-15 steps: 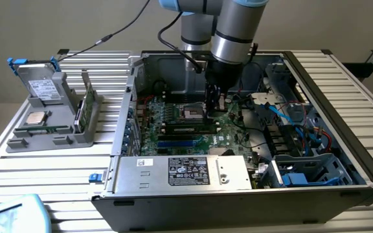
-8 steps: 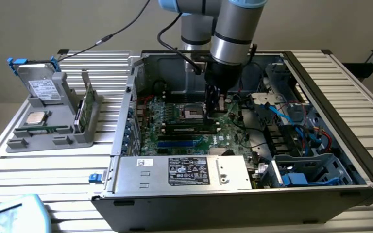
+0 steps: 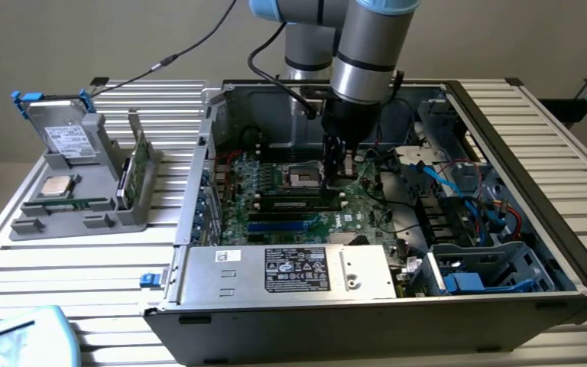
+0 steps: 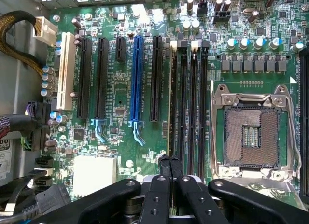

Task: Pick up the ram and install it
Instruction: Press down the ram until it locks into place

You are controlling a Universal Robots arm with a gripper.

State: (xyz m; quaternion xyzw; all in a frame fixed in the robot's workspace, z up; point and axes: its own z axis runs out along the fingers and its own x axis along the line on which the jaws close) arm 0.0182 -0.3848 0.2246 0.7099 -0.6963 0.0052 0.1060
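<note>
The gripper (image 4: 169, 161) is shut, fingertips together above the memory slots (image 4: 188, 103) beside the empty processor socket (image 4: 251, 132). A ram stick (image 3: 296, 203) sits in a slot near the socket. Pressing down while misaligned could crack the board or leave it half-seated.

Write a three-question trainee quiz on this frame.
1. True or false: the tool stands wide open.
2. The tool hangs over: A) the blue-clipped silver drive B) the green motherboard, by its black memory slots C) the silver power supply.
3. Where does the square silver processor chip lie?
Key: 1 false, it is shut. 2 B. 3 On the grey plastic holder, outside the black computer case.
</note>
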